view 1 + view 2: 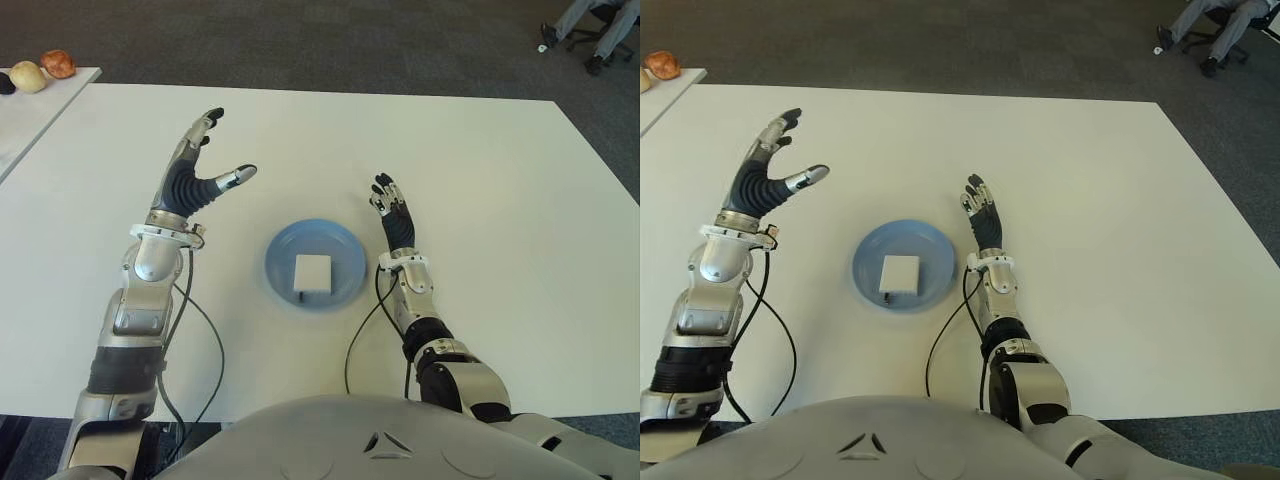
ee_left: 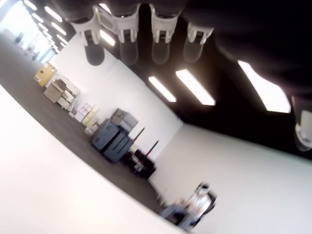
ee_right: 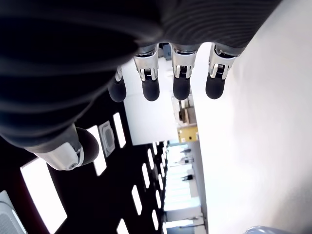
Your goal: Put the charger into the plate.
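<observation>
charger [image 1: 312, 270] in plate [image 1: 345, 248] | left robot hand [image 1: 195, 180] empty | no legible writing

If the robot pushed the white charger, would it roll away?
Probably not. The charger looks like a flat, boxy block, so it would likely slide, not roll. It lies inside the blue plate, whose raised rim would probably stop it. It looks stiff, not floppy.

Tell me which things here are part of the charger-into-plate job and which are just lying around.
Part of the job:
- charger, white, already lying in the plate
- plate, blue, on the table
- left hand, open, left of the plate
- right hand, open, right of the plate

Just lying about:
- round items on the side table at far left
- seated person, far right
</observation>
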You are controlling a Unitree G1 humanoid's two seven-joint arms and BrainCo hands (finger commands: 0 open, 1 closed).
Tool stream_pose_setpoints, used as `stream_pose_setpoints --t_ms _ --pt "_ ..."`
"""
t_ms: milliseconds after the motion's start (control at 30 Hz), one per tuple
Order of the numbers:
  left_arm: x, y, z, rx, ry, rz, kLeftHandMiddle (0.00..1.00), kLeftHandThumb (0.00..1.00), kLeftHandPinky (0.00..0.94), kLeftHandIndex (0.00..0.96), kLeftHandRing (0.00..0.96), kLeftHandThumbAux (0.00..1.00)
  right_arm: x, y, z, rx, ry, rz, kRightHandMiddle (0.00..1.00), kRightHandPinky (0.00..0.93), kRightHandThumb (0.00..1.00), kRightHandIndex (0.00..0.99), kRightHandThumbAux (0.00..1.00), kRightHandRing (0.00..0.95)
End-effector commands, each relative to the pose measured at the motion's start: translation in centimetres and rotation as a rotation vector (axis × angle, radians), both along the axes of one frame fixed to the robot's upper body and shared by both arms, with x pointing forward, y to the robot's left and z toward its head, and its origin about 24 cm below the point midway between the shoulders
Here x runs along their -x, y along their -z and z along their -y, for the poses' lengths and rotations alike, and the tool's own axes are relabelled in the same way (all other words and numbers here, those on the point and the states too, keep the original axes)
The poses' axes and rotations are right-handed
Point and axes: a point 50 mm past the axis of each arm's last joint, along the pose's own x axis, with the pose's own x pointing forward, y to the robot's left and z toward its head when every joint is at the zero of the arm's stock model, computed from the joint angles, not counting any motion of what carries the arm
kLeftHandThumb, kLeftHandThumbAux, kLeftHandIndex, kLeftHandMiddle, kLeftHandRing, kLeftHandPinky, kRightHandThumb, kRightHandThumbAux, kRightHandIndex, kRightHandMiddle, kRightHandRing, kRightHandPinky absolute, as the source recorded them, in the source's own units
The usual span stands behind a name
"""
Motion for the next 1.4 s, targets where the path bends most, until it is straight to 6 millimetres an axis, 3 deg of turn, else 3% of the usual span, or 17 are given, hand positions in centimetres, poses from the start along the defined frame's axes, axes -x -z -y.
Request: stream_pose_setpoints --t_ms 33,367,500,800,1400 --pt "0.0 2.1 -0.8 0.130 -0.039 -0.080 0.000 0.112 0.004 0.000 0.000 0.564 1.7 2.4 0.9 -0.015 0.035 -0.124 0.087 0.066 0.000 0.081 0.503 0.063" --pt "-0.4 4.7 0.0 0.338 -0.047 -0.163 0.019 0.064 0.014 0.012 0.002 0.666 1.8 2.4 1.6 -0.012 0.046 -0.139 0.101 0.074 0.000 0.097 0.540 0.073" --pt "-0.5 7.4 -0.1 0.505 -0.014 -0.217 0.014 0.027 0.011 0.012 0.000 0.715 1.8 2.5 1.9 -0.022 0.053 -0.151 0.109 0.082 0.000 0.098 0.562 0.076" --pt "-0.1 10.0 0.4 0.834 0.013 -0.242 0.000 0.000 0.029 0.006 0.000 0.769 1.9 2.5 2.1 -0.046 0.052 -0.146 0.128 0.097 0.000 0.100 0.599 0.091" --pt "1.0 12.3 -0.1 0.811 -0.005 -0.313 0.000 0.000 0.016 0.014 0.000 0.758 2.3 2.6 2.2 -0.062 0.054 -0.136 0.143 0.098 0.000 0.103 0.627 0.104"
